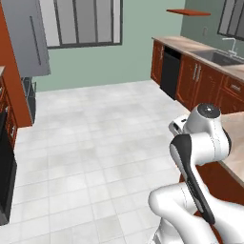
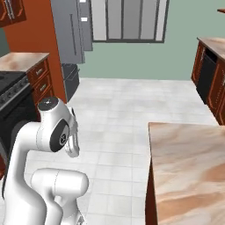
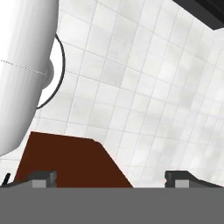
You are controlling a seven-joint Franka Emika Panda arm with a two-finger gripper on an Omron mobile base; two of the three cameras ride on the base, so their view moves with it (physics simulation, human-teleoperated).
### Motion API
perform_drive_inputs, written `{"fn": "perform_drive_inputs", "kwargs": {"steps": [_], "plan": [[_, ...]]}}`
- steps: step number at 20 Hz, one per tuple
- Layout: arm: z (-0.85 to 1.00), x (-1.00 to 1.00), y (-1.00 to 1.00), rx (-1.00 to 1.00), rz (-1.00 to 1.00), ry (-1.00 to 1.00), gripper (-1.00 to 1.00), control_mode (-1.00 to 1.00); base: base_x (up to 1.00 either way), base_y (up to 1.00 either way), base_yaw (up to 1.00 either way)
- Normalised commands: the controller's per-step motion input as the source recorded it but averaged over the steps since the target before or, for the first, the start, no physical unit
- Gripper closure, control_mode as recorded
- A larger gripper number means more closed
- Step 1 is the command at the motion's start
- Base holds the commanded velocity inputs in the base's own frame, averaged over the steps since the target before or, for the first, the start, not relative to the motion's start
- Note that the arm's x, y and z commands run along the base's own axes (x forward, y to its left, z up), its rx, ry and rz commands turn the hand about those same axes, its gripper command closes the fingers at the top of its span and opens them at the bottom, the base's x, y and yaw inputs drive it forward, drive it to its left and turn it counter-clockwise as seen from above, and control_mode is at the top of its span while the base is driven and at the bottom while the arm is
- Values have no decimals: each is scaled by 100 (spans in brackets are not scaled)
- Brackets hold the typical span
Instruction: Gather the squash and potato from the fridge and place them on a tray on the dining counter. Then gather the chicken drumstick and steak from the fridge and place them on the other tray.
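Note:
In the hand view my gripper [image 3: 111, 179] is open, with nothing between its fingertips [image 3: 43, 178]. It points down at white floor tiles and the red-brown base [image 3: 65, 162] of the dining counter. The arm is folded close over the robot's base. The dining counter [image 2: 189, 167], with its beige marbled top, lies just to my right, and its corner [image 1: 234, 138] shows behind the arm. The grey steel fridge [image 1: 28, 33] stands far off at the back left; its long bar handle [image 2: 71, 26] shows. The squash, potato, chicken drumstick, steak and trays are out of view.
White tiled floor [image 1: 95, 133] stretches between me and the fridge. A wall counter with a sink [image 1: 217, 57] and a black dishwasher [image 1: 170, 71] runs along the right. A black stove [image 2: 13, 90] and red-brown cabinets [image 2: 41, 79] line the left.

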Motion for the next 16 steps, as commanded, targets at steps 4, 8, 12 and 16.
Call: {"fn": "perform_drive_inputs", "kwargs": {"steps": [4,8,12,16], "plan": [[0,0,0,0,0,0,-100,100,100,33,-5],[0,0,0,0,0,0,-100,100,100,29,-3],[0,0,0,0,0,0,-100,100,100,23,0],[0,0,0,0,0,0,-100,100,100,16,0]]}}
